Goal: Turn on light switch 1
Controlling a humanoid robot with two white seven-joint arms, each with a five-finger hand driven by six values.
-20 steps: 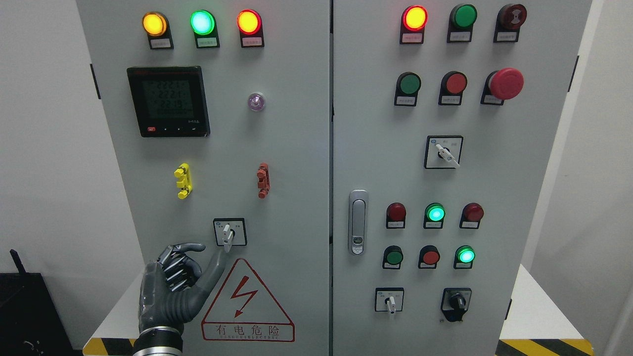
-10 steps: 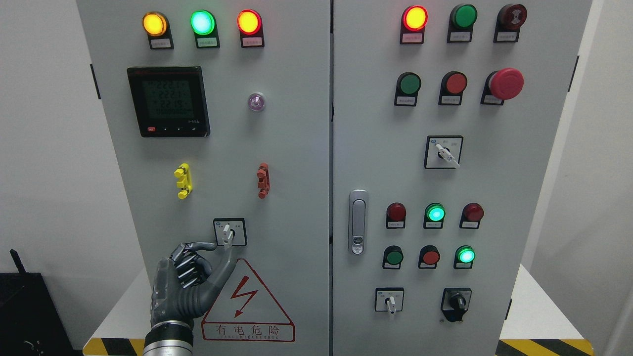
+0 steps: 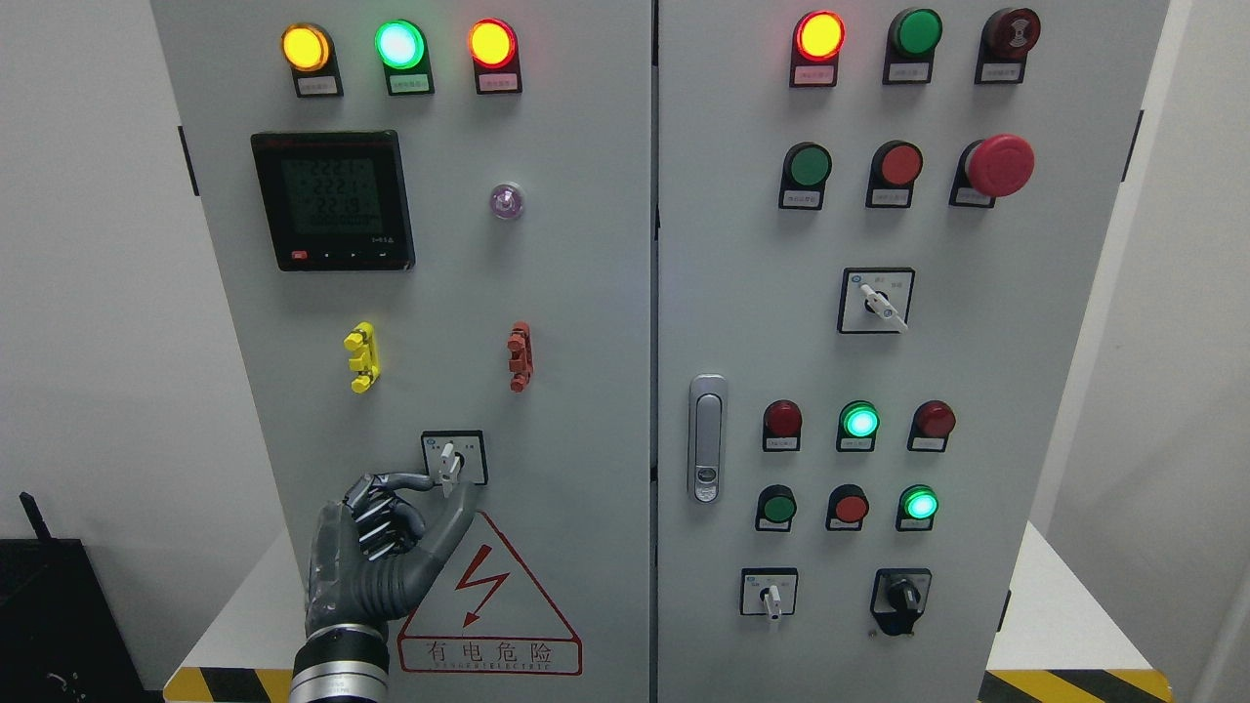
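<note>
The switch (image 3: 452, 459) sits low on the left door (image 3: 586, 322) – a small, stiff knob, likely hard plastic. The left hand (image 3: 376, 557) pinches its little white lever with thumb and finger – best grip there

Grey metal cabinet door (image 3: 586, 293): black digital meter (image 3: 332, 200) upper left; yellow clip (image 3: 361, 356) and red clip (image 3: 520, 356) below it; red-bordered triangular warning sign (image 3: 488, 605) at bottom.
</note>
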